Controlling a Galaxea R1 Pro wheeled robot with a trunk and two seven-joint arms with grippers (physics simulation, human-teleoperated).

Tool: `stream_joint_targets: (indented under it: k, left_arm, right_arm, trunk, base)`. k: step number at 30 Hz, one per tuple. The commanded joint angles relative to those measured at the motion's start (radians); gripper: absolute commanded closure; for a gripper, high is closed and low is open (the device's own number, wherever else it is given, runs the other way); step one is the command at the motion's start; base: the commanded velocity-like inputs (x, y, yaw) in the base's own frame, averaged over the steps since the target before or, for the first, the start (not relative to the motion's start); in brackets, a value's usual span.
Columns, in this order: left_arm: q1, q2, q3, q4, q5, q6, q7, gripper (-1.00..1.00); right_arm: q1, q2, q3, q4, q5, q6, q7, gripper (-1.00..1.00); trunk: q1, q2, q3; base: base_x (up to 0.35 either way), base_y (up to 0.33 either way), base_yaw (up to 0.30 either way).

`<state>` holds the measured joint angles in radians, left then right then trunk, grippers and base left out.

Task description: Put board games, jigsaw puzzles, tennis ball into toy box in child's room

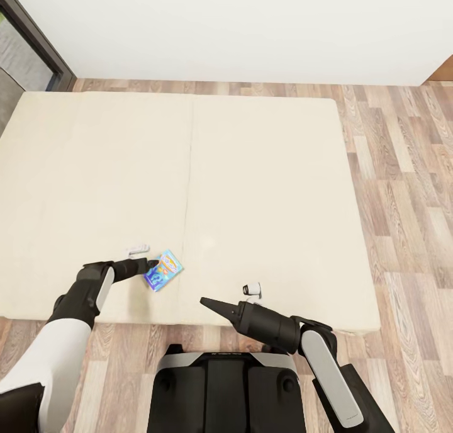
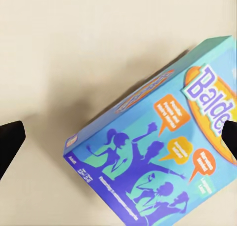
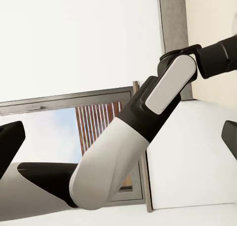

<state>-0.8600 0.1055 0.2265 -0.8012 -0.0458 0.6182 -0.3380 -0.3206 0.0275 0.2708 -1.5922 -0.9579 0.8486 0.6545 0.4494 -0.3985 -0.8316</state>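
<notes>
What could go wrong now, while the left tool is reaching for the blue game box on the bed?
1. In the left wrist view the blue board game sits skewed between the open fingertips, so the left tool may close on a corner and twist or push it.
2. The box lies flat on the soft bed, so a finger may ride over it instead of under.
3. It rests near the bed's front edge, so a push might slide it toward the floor.
</notes>
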Motion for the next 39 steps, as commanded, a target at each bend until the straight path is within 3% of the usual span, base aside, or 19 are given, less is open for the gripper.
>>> stream_joint_targets:
  k: [1,18,39]
  left_arm:
    - [-0.001,-0.001,0.003,-0.001,-0.005,0.005,-0.007,-1.0]
    - [-0.004,-0.009,-0.001,-0.001,-0.003,-0.004,-0.009,-1.0]
    - [-0.004,-0.015,-0.004,-0.001,-0.003,-0.027,-0.009,-1.0]
  right_arm:
    - [0.0,0.0,-0.001,0.0,-0.002,0.006,0.0,-1.0]
    - [0.0,0.0,-0.001,0.0,-0.002,0.006,0.0,-1.0]
    - [0.0,0.002,-0.001,0.0,-0.002,0.006,0.0,-1.0]
  trunk:
    - [0.001,-0.001,-0.001]
    - [0.001,-0.001,-0.003]
    - [0.001,-0.001,-0.029]
  base:
    - [0.0,0.0,0.0]
    - [0.0,0.0,0.0]
    - [0.0,0.0,0.0]
